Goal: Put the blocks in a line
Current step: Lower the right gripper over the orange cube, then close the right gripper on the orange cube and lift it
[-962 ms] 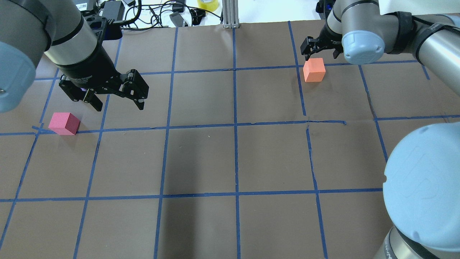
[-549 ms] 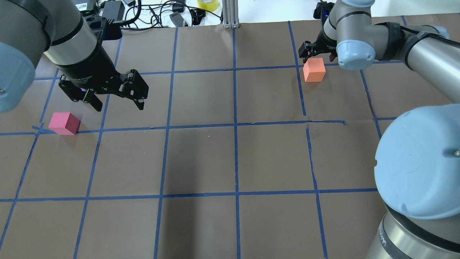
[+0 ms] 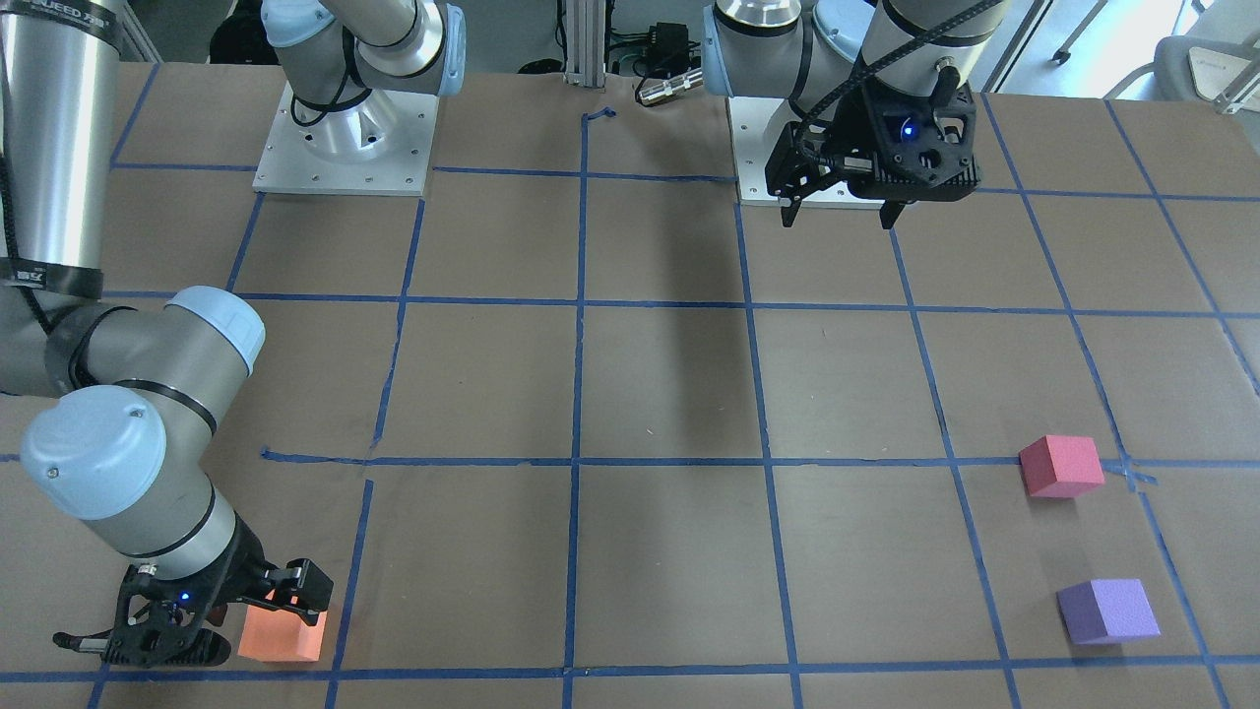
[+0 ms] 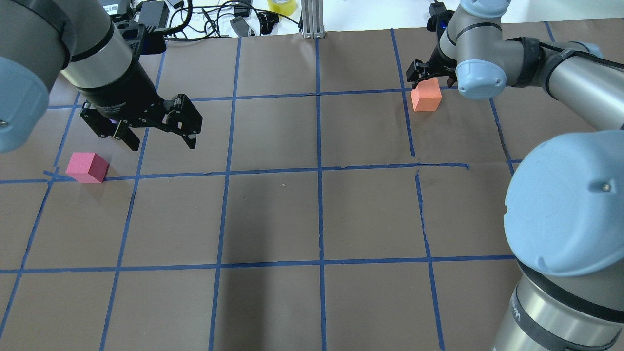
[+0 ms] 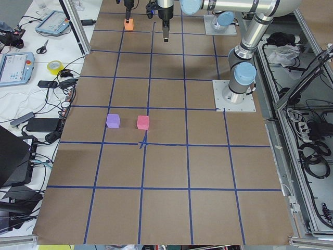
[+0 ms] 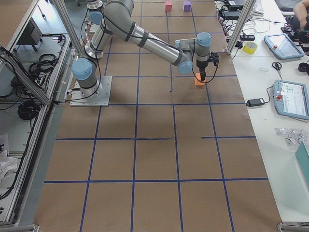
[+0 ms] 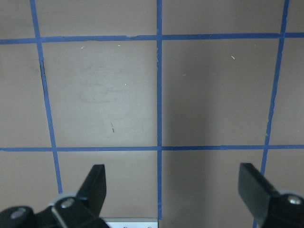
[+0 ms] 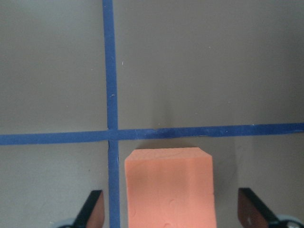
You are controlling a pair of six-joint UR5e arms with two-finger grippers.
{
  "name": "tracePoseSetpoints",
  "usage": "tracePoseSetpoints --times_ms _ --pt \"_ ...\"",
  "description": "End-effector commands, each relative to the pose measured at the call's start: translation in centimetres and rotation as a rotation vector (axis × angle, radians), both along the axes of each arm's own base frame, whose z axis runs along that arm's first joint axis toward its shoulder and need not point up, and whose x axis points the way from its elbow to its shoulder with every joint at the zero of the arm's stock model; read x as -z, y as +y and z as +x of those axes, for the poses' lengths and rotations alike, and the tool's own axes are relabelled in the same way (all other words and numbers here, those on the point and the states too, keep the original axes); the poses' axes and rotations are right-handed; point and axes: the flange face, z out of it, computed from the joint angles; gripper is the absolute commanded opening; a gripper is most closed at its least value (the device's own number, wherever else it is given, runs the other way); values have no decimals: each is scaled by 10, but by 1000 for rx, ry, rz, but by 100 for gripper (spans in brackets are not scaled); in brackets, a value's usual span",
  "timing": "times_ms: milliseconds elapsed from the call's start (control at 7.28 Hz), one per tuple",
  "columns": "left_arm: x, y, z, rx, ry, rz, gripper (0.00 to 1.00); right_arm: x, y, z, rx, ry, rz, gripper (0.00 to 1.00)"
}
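The orange block (image 4: pixel 426 96) sits on the brown table at the far right. My right gripper (image 4: pixel 431 74) is open and low over it, one finger on each side with gaps, as the right wrist view shows: the block (image 8: pixel 168 185) lies between the fingers (image 8: pixel 92 211). From the front, the gripper (image 3: pixel 226 615) stands by the block (image 3: pixel 285 635). My left gripper (image 4: pixel 158 139) is open, empty and raised above bare table (image 7: pixel 173 190). The pinkish-red block (image 4: pixel 87 167) lies at the left. The purple block (image 3: pixel 1107 611) lies beyond it, hidden in the overhead view by my left arm.
Blue tape lines (image 4: pixel 319 170) grid the brown table. Cables, a yellow tape roll (image 4: pixel 282 6) and an aluminium post (image 4: pixel 312 19) lie along the far edge. The arm bases (image 3: pixel 345 148) stand on the robot's side. The right arm's elbow (image 4: pixel 565 209) looms at the near right.
My right gripper has moved down and closer onto the orange block, so its fingers now flank it. The left gripper and all blocks have stayed in place.
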Motion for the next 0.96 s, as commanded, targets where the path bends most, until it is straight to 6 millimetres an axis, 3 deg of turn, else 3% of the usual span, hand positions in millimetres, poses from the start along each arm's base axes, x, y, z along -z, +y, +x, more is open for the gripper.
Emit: tracePoseSetpoints --times_ms 0,137,275,412,549,687,824 --pt "-5 -3 -3 4 3 -33 100 16 -6 0 3 -6 14 100" --pt "-9 -6 -4 2 15 -62 100 16 -7 0 4 -6 5 100" --pt "-12 -5 -4 4 15 -73 100 21 -11 -1 7 -4 -21 82" --pt "-18 1 -4 6 14 -87 100 24 -12 -1 7 -5 -27 42" --pt "-8 -9 -3 4 9 -72 100 24 -11 -1 7 -4 -21 11" --pt "-15 -7 -3 4 16 -105 100 19 -10 -1 8 -1 -24 0" --pt "-25 -2 0 7 3 -124 100 15 -10 -1 8 1 -24 0"
